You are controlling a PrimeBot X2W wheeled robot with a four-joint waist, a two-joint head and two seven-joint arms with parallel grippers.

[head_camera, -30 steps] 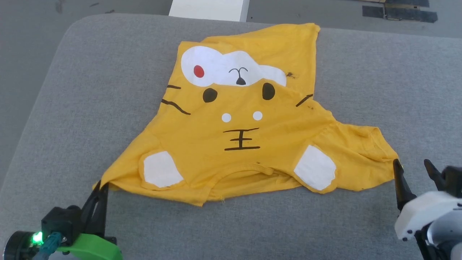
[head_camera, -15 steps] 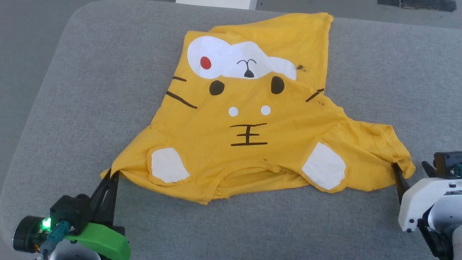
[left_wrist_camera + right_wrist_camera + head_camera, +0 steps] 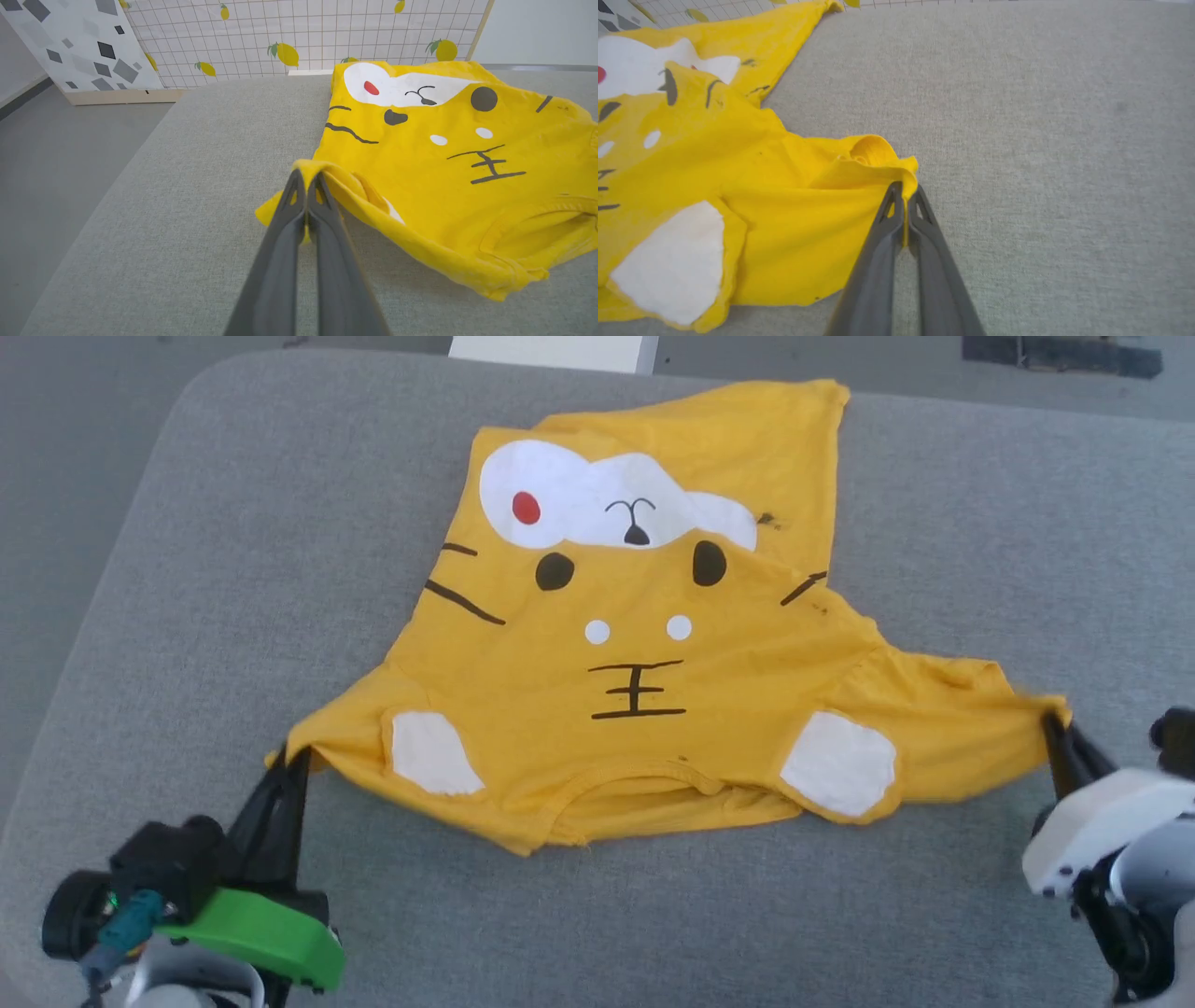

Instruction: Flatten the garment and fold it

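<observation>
bare grey cushion point(image 3: 233, 523) left, right and in front of garment point(image 3: 747, 663), patterned panels point(image 3: 233, 37) beyond far edge

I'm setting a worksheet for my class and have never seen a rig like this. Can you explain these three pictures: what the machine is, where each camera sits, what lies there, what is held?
It is a wheeled robot with two arms, each ending in a gripper with two long dark fingers. The overview picture comes from a camera on its head, looking down at a grey padded surface. The other two come from cameras on its wrists, each looking along that arm's fingers. A yellow T-shirt with a cartoon face lies there, rumpled, collar nearest the robot. The left gripper is shut on its near left corner, the right gripper on its near right corner. The job: flatten and fold it.
</observation>
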